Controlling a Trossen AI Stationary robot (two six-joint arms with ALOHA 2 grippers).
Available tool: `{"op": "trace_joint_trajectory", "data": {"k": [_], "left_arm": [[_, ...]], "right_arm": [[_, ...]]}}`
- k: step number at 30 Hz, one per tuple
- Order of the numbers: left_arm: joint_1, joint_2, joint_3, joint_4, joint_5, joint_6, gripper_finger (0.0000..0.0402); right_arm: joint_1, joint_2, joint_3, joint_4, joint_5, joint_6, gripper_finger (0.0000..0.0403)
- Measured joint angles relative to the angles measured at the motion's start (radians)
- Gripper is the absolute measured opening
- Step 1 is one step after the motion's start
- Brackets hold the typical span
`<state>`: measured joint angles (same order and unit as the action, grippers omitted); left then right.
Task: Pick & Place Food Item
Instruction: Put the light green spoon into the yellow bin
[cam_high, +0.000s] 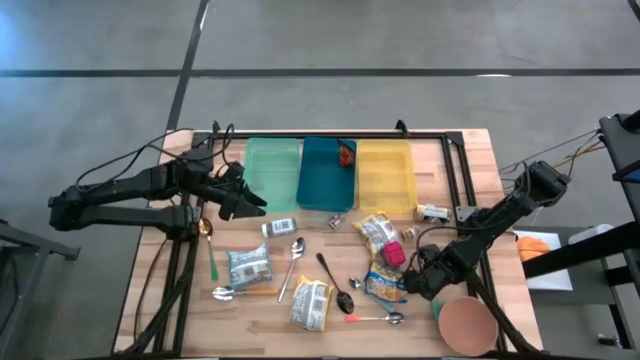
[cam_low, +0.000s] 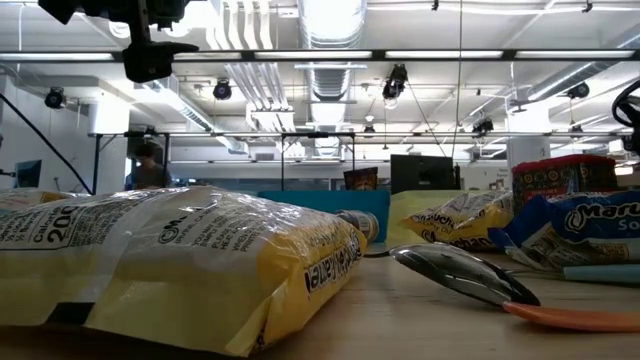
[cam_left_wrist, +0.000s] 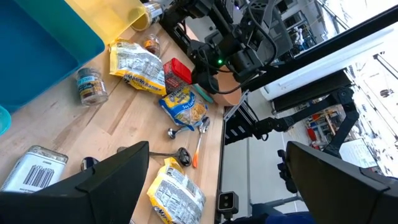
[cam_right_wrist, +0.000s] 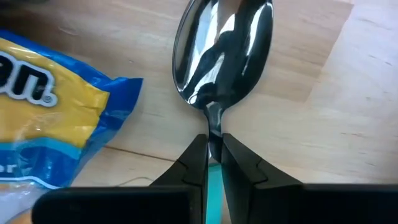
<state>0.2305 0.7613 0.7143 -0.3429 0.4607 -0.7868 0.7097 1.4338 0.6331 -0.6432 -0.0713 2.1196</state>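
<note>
from above, the right gripper (cam_high: 415, 282) is seen low at about four o'clock on the table (cam_high: 150, 290), just beside the blue-and-yellow snack bag (cam_high: 385, 283). the left gripper (cam_high: 238, 197) is held spread wide at nine o'clock, near the green bin (cam_high: 272, 172). in the left wrist view, its fingers (cam_left_wrist: 109, 177) are parted. in the right wrist view, the jaws are pinched on the neck of a spoon (cam_right_wrist: 221, 50), with the snack bag at nine o'clock.

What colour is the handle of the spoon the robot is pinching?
Teal. The spoon has a shiny silver bowl; the right gripper pinches its neck. Best seen in the right wrist view.
</note>
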Motion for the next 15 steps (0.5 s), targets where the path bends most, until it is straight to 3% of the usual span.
{"op": "trace_joint_trajectory", "data": {"k": [4, 9, 15], "left_arm": [[0.000, 0.000, 0.000, 0.000, 0.000, 0.000, 0.0385], [0.000, 0.000, 0.000, 0.000, 0.000, -0.003, 0.0385], [0.000, 0.000, 0.000, 0.000, 0.000, -0.002, 0.0385]], "right_arm": [[0.000, -0.001, 0.001, 0.017, 0.059, 0.002, 0.0021], [-0.005, 0.000, 0.015, 0.021, 0.223, 0.002, 0.0021], [-0.014, -0.009, 0.039, -0.038, 0.290, 0.001, 0.0020]]}}
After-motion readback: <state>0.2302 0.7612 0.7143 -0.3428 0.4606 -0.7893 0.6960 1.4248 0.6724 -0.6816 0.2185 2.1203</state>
